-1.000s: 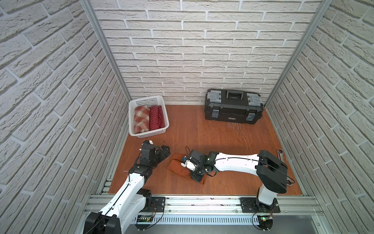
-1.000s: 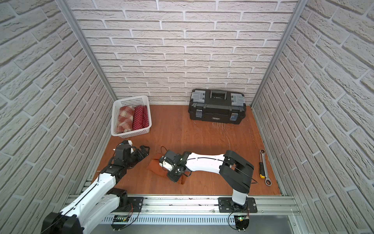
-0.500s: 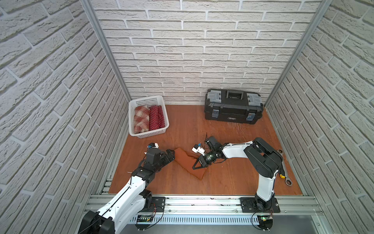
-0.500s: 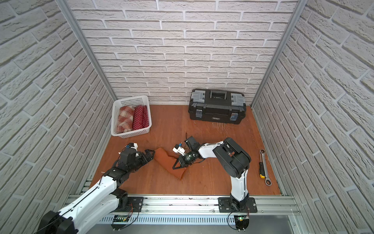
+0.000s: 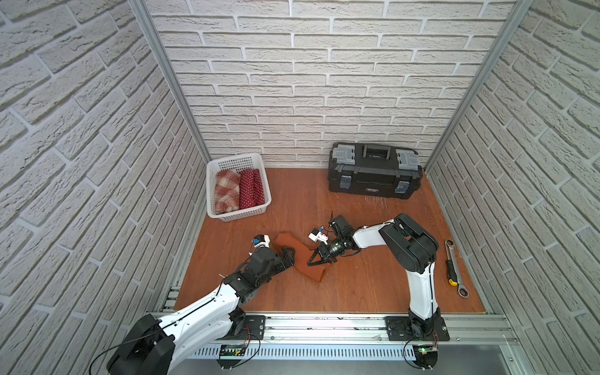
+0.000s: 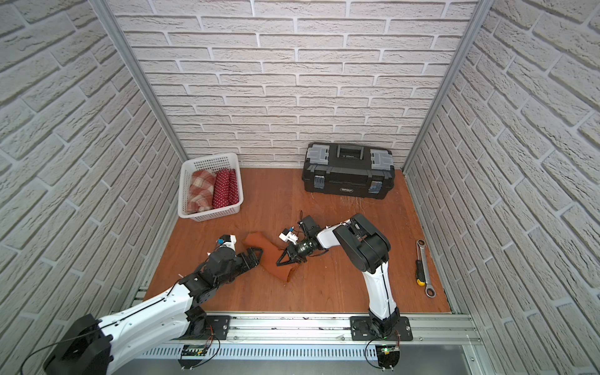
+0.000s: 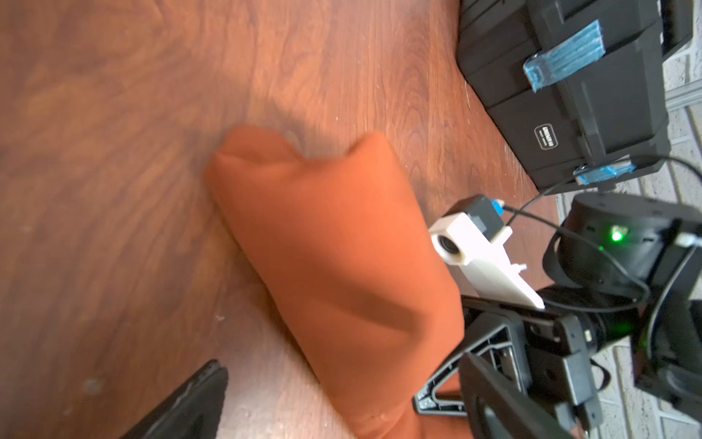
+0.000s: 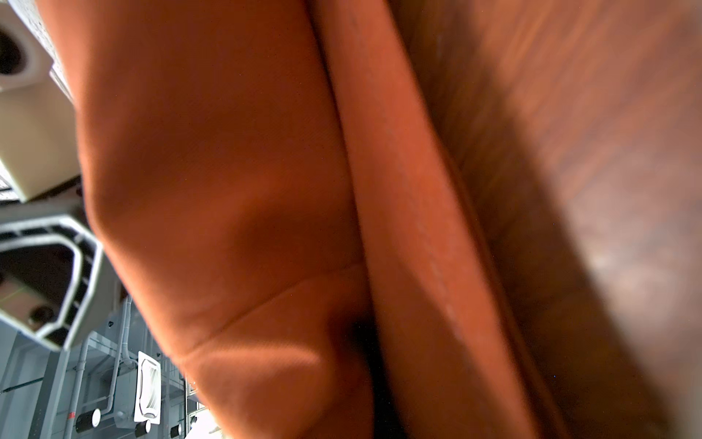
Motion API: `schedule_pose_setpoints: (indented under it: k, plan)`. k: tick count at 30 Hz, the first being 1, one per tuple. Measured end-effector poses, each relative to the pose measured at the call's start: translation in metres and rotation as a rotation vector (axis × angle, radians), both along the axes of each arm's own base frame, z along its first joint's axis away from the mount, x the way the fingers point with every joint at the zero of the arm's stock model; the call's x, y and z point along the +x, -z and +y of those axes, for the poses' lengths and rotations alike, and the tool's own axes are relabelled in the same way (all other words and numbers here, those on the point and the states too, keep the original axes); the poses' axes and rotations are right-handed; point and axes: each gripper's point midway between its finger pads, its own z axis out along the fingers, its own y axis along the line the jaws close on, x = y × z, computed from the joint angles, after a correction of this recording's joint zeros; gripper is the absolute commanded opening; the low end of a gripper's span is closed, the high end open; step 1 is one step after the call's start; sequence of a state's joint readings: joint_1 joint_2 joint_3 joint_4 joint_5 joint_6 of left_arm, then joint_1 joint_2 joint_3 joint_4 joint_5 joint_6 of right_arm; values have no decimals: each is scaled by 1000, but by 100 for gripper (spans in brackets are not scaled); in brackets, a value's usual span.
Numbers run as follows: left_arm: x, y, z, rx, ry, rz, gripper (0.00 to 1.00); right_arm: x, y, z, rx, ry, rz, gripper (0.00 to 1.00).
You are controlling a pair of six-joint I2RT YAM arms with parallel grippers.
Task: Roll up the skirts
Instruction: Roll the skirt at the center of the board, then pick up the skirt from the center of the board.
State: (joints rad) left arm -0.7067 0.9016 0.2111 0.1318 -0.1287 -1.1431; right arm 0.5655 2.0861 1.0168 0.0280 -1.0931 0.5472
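The plain rust-orange skirt [image 5: 300,259] [image 6: 268,256] lies as a folded strip on the wooden floor between my two arms. My right gripper [image 5: 314,260] [image 6: 283,259] is shut on its right edge, and the cloth [image 8: 228,190] fills the right wrist view and hides the jaws. My left gripper [image 5: 289,256] [image 6: 256,254] is open at the skirt's left side. In the left wrist view the skirt [image 7: 334,258] reaches in between the spread fingers [image 7: 190,406]. Two other skirts are rolled up in the basket: a plaid one [image 5: 225,191] and a polka-dot one [image 5: 250,190].
The white mesh basket [image 5: 233,159] stands at the back left against the wall. A black toolbox [image 5: 375,173] sits at the back right. A ratchet wrench [image 5: 454,269] lies on the floor by the right wall. Brick walls close in three sides.
My right gripper has moved toward the back wall with the skirt, which has stretched from a bunched heap into a longer strip. My left gripper has moved right, up to the skirt's left edge.
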Motion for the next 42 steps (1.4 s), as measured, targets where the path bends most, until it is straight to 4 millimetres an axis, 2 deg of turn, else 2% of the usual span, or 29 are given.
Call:
schedule_pose_setpoints:
  k: [5, 10, 12, 14, 20, 25, 26, 27, 30, 36, 39, 42]
  plan:
    - [3, 19, -2, 50, -42, 24, 98, 3, 0, 1, -4, 8, 12, 3]
    - [18, 20, -11, 35, -92, 7, 98, 11, 0, 1, 5, 25, 9, 3]
    - [23, 21, -17, 31, -103, 2, 92, 16, -1, 1, 10, 37, 8, 3]
    - [27, 22, -23, 26, -108, 0, 84, 20, -1, 1, 11, 46, 7, 3]
    - [33, 31, -37, 12, -108, 4, 47, 28, -1, 2, 9, 64, 18, 9]
    - [45, 36, -47, 2, -107, -31, 37, 35, -2, 1, 6, 78, 22, 12]
    - [48, 36, -49, -4, -108, -40, 29, 36, -1, 0, 4, 82, 22, 13]
    - [51, 37, -51, -9, -108, -45, 14, 37, -1, -1, 1, 86, 24, 16]
    - [58, 36, -56, -33, -110, -69, 0, 40, 0, -4, -9, 97, 21, 23]
    - [64, 33, -57, -36, -83, -54, 0, 36, -8, -12, -41, 112, -44, 43]
    - [68, 33, -54, -43, -45, -22, 0, 22, -19, -30, -129, 136, -107, 48]
    - [73, 33, -49, -29, -12, 2, 0, 11, -42, -50, -208, 147, -200, 54]
